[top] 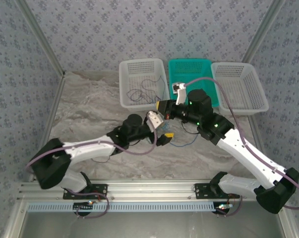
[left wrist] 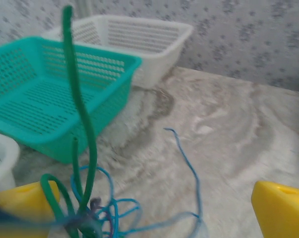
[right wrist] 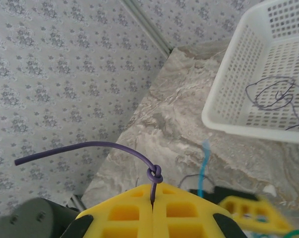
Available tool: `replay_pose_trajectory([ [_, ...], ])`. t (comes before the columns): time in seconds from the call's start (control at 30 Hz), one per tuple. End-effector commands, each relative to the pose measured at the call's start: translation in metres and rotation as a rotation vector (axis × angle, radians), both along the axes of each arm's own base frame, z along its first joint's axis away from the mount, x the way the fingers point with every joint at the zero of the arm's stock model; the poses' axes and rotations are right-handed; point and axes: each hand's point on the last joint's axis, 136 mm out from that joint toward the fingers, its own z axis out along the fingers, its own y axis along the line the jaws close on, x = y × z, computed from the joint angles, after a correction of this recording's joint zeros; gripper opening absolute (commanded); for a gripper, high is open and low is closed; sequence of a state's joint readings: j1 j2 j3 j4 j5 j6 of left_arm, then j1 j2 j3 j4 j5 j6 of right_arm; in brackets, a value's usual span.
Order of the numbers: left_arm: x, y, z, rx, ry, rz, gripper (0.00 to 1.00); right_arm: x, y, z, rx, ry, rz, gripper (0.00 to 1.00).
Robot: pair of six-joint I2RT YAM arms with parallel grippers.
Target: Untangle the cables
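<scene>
Marble tabletop (left wrist: 228,124); green cable (left wrist: 82,109) near-upright; left pincer (left wrist: 151,206) spread; right pincer (right wrist: 153,203) clamps purple cable (right wrist: 89,147), seemingly knotted.

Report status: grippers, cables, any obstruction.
Left gripper open at blue-green tangle. Right gripper shut on dark purple cable, knot at the jaws. Another dark cable in white basket. No obstruction seen.

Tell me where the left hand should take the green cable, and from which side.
I'd take the green cable on its bare upright stretch, above the blue tangle at its foot. It stands near-vertical there with nothing crossing it, so come in level from the near side with the open left hand, shifted left, fingers straddling it.
</scene>
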State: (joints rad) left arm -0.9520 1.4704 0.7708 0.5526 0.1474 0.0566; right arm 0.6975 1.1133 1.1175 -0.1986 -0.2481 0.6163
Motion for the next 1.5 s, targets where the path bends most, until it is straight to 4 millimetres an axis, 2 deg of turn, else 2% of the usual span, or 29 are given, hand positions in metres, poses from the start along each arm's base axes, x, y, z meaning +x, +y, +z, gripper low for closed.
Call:
replay_pose_trajectory([
  [0.0, 0.051, 0.004, 0.037, -0.121, -0.161, 0.267, 0.97, -0.008, 0.005, 0.039, 0.104, -0.024, 0.026, 0.00],
  [0.07, 0.065, 0.007, 0.031, -0.128, -0.174, 0.344, 0.86, -0.007, 0.001, 0.044, 0.127, -0.013, 0.010, 0.00],
  [0.1, 0.071, 0.009, 0.029, -0.131, -0.175, 0.379, 0.74, -0.006, -0.002, 0.047, 0.139, -0.007, -0.007, 0.00],
  [0.13, 0.075, 0.011, 0.027, -0.133, -0.174, 0.407, 0.59, -0.004, -0.008, 0.048, 0.144, 0.004, -0.032, 0.00],
  [0.2, 0.079, 0.015, 0.022, -0.137, -0.168, 0.441, 0.41, 0.004, -0.026, 0.046, 0.146, 0.033, -0.110, 0.00],
  [0.27, 0.083, 0.023, 0.013, -0.120, -0.154, 0.485, 0.33, 0.011, -0.050, 0.050, 0.170, 0.047, -0.182, 0.00],
  [0.3, 0.085, 0.028, 0.007, -0.101, -0.144, 0.513, 0.29, 0.012, -0.067, 0.071, 0.207, 0.026, -0.226, 0.00],
  [0.37, 0.091, 0.045, -0.006, -0.065, -0.121, 0.586, 0.27, 0.017, -0.106, 0.081, 0.220, 0.031, -0.353, 0.00],
  [0.47, 0.097, 0.088, -0.023, -0.043, -0.057, 0.709, 0.24, 0.018, -0.189, 0.092, 0.224, 0.033, -0.665, 0.00],
  [0.53, 0.098, 0.124, -0.033, -0.051, 0.012, 0.780, 0.22, 0.012, -0.240, 0.095, 0.236, 0.030, -0.858, 0.00],
  [0.57, 0.098, 0.140, -0.035, -0.055, 0.037, 0.805, 0.22, 0.009, -0.258, 0.098, 0.245, 0.020, -0.924, 0.00],
  [0.6, 0.096, 0.157, -0.037, -0.054, 0.058, 0.836, 0.21, 0.006, -0.274, 0.093, 0.243, 0.043, -0.985, 0.00],
  [0.67, 0.092, 0.188, -0.037, -0.048, 0.075, 0.891, 0.16, 0.006, -0.294, 0.092, 0.272, 0.056, -1.041, 0.00],
  [0.83, 0.082, 0.281, -0.037, -0.070, 0.177, 1.118, 0.07, 0.019, -0.333, 0.078, 0.408, 0.150, -1.130, 0.00],
  [0.87, 0.078, 0.295, -0.036, -0.082, 0.190, 1.150, 0.05, 0.022, -0.340, 0.083, 0.430, 0.129, -1.137, 0.00],
  [0.93, 0.069, 0.319, -0.034, -0.117, 0.222, 1.195, 0.01, 0.029, -0.341, 0.085, 0.450, 0.126, -1.109, 0.00],
  [1.03, 0.058, 0.328, -0.021, -0.160, 0.234, 1.171, 0.00, 0.032, -0.330, 0.076, 0.388, 0.131, -1.081, 0.00],
  [1.1, 0.053, 0.338, -0.010, -0.158, 0.222, 1.191, 0.00, 0.031, -0.324, 0.057, 0.318, 0.169, -1.081, 0.00],
  [1.2, 0.046, 0.376, -0.004, -0.129, 0.251, 1.345, 0.00, 0.034, -0.322, 0.020, 0.255, 0.274, -1.079, 0.00],
  [1.23, 0.046, 0.382, -0.003, -0.129, 0.278, 1.359, 0.00, 0.036, -0.318, 0.007, 0.243, 0.312, -1.066, 0.00],
  [1.27, 0.049, 0.381, -0.001, -0.144, 0.306, 1.328, 0.00, 0.038, -0.308, -0.008, 0.226, 0.346, -1.034, 0.00],
  [1.3, 0.053, 0.370, 0.002, -0.171, 0.333, 1.264, 0.00, 0.040, -0.296, -0.037, 0.192, 0.410, -1.003, 0.00],
  [1.37, 0.062, 0.336, 0.008, -0.215, 0.365, 1.074, 0.00, 0.043, -0.270, -0.062, 0.134, 0.441, -0.925, 0.00],
  [1.4, 0.065, 0.315, 0.013, -0.244, 0.370, 0.967, 0.06, 0.043, -0.255, -0.073, 0.108, 0.461, -0.875, 0.00],
  [1.47, 0.063, 0.275, 0.020, -0.278, 0.336, 0.780, 0.25, 0.050, -0.235, -0.075, 0.116, 0.456, -0.795, 0.00],
])
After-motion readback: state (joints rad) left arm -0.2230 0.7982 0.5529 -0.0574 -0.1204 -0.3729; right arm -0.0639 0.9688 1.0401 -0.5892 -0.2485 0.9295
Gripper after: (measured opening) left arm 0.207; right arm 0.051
